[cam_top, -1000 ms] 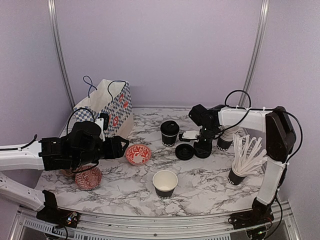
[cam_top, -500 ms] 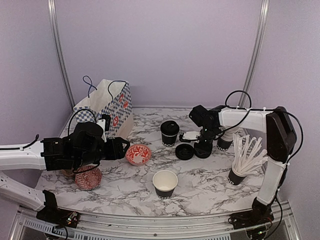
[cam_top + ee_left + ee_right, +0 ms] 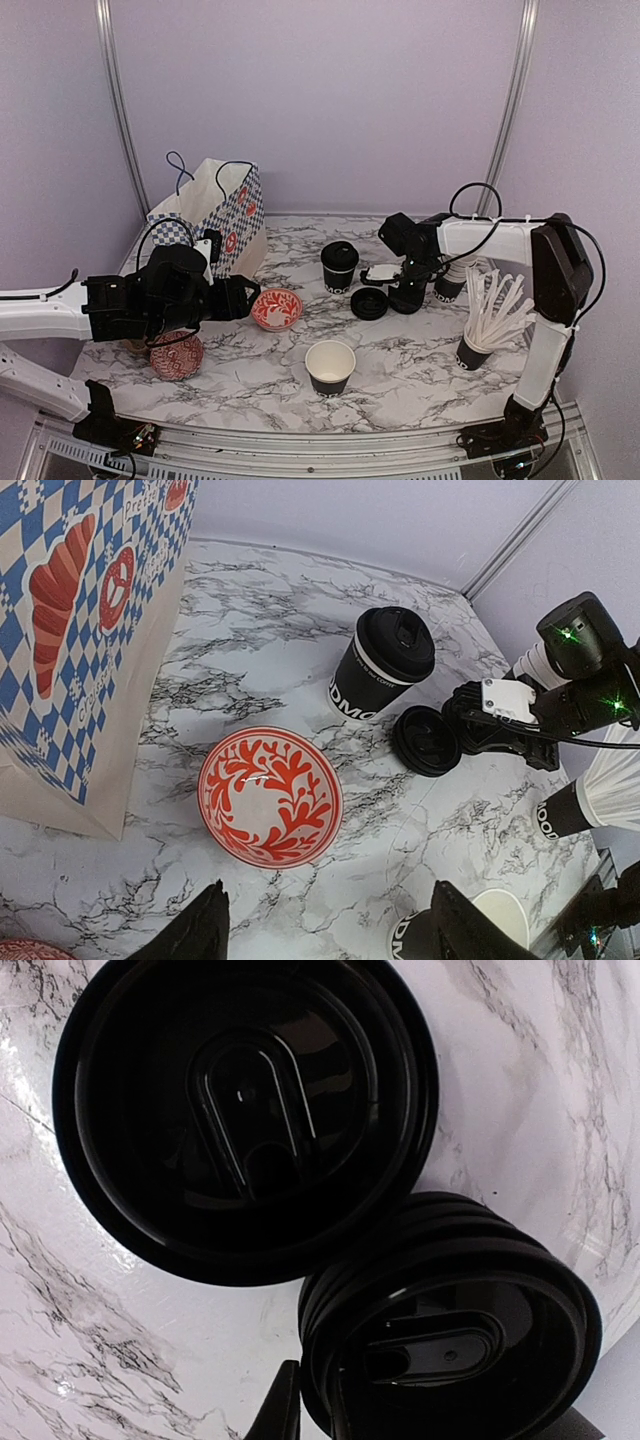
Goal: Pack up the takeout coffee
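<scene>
Cups first: the lidded coffee cup [image 3: 339,266], black with white lettering, stands upright around the middle of the marble counter [image 3: 400,365], toward its far edge. Its round black lid is on and hides the contents. An open cup [image 3: 330,366] of the same kind stands closer to the near edge, showing only its cream inside. Just right of the lidded cup a loose lid [image 3: 369,303] lies flat on the marble. Just beside that, on its right, is a lid stack [image 3: 450,1330] of several nested black lids.

The right gripper [image 3: 310,1415] is down at that stack. Its fingers stand close together at the stack's rim, one outside and one seemingly just inside, but I cannot tell whether they have clamped it. Behind the right arm, toward the far right corner, sits a nested stack of cups [image 3: 449,283]. By the right edge a straw cup [image 3: 472,352] holds a fan of white straws [image 3: 497,300].

The left gripper [image 3: 329,900] hovers with its jaws spread wide and nothing between them. It is over the marble just on the near side of a red patterned bowl [image 3: 268,795], which sits upright showing its whole leaf pattern. A second red bowl [image 3: 177,356] lies under the left arm near the near left corner. At the far left corner a checked paper bag [image 3: 215,210] stands with its mouth open, and what is inside it does not show.
</scene>
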`<state>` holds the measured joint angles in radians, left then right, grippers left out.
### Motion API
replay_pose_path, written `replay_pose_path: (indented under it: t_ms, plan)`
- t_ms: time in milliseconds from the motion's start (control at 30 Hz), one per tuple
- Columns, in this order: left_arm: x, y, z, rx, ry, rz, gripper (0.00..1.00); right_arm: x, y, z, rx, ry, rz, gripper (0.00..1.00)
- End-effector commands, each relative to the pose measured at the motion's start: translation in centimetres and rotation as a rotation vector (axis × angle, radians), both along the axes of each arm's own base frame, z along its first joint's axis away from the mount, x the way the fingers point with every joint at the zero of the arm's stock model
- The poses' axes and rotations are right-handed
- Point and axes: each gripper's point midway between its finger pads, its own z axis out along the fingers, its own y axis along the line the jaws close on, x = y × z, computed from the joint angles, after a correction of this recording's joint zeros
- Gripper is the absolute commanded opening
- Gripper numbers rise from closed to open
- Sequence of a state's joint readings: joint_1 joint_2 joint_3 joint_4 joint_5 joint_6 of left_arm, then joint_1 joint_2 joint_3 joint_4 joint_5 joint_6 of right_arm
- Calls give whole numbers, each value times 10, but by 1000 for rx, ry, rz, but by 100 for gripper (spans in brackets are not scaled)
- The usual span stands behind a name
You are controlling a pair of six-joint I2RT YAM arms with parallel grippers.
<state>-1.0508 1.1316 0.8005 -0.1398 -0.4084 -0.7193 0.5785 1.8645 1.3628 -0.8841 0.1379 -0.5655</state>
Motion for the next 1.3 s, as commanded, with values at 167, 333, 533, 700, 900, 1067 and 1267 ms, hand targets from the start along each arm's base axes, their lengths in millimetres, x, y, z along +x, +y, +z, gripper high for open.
replay_pose_path:
  t_ms: [167, 333, 533, 700, 900, 1067, 1267]
  plan:
    - [0, 3, 0, -8, 1, 4, 70, 15, 5, 40, 54, -94, -35, 0]
    - [2, -1, 2, 4, -9, -7, 70, 17, 14, 80, 135, -146, -44, 0]
    - [3, -16, 12, 14, -64, -90, 70, 10, 35, 114, 291, -132, -28, 0]
    - [6, -31, 31, 24, -135, -156, 70, 13, 44, 146, 371, -185, -8, 0]
    - [6, -39, 28, 17, -118, -172, 70, 48, 18, 139, 277, -314, -74, 6]
    - [3, -40, 27, -3, -106, -180, 70, 83, 5, 120, 281, -279, -168, 6]
    - [0, -36, 24, -8, -103, -180, 70, 136, 1, 98, 303, -228, -270, 32]
